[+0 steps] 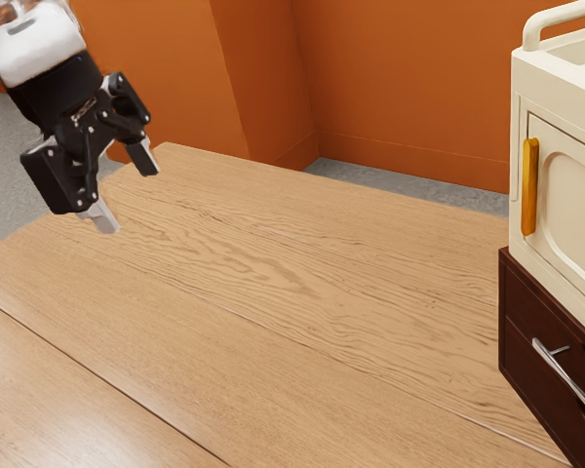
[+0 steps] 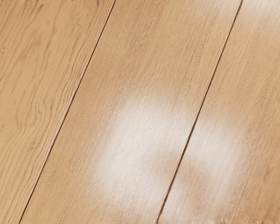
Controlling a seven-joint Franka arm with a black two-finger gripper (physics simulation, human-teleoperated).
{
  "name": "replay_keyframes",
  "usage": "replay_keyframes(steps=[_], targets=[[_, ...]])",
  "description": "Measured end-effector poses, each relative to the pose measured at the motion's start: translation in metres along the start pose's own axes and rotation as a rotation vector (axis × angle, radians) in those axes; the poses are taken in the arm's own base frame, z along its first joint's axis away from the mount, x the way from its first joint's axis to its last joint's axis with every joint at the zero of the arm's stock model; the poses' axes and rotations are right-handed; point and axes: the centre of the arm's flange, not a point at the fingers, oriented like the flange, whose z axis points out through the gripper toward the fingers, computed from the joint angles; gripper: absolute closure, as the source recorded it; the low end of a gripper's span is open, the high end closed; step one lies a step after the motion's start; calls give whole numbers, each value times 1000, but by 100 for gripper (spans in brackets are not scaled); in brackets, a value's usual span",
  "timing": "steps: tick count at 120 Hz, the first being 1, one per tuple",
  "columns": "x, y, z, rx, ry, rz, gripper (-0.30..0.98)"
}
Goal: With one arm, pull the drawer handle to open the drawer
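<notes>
gripper [image 1: 127,188] hangs above tabletop [image 1: 273,292] toward its end at exterior view's left, jaws released, spread apart. silver handle [image 1: 565,377] is on dark brown drawer [image 1: 526,336], at the tabletop's exterior view's right side, under cream cabinet [image 1: 573,219], well apart from gripper.

Orange walls [image 1: 400,73] with a matching baseboard [image 1: 409,161] meet in a corner beyond a light-brown wood-grain table [image 1: 273,302], its top crossed by thin dark seams and catching soft white glare [image 2: 135,149], above a grey floor [image 1: 5,161], possibly concrete.
</notes>
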Motion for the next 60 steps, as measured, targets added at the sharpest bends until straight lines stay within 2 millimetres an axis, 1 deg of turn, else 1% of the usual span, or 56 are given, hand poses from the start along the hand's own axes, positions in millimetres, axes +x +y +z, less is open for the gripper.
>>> replay_keyframes(steps=[6, 10, 18, 25, 29, 34, 42, 53, 60], targets=[[6, 3, 20, -29, 9, 90, 0], [5, 3, 32, -39, 21, 132, 0], [2, 10, 63, -34, 57, 210, 0], [-2, 5, 96, -26, 60, 249, 0], [-2, 3, 107, -9, 68, 279, 0], [3, 1, 110, 20, 90, 326, 1], [22, 2, 106, 73, 118, 412, 3], [62, 17, 99, 134, 148, 541, 5], [80, 27, 94, 163, 178, 606, 6]])
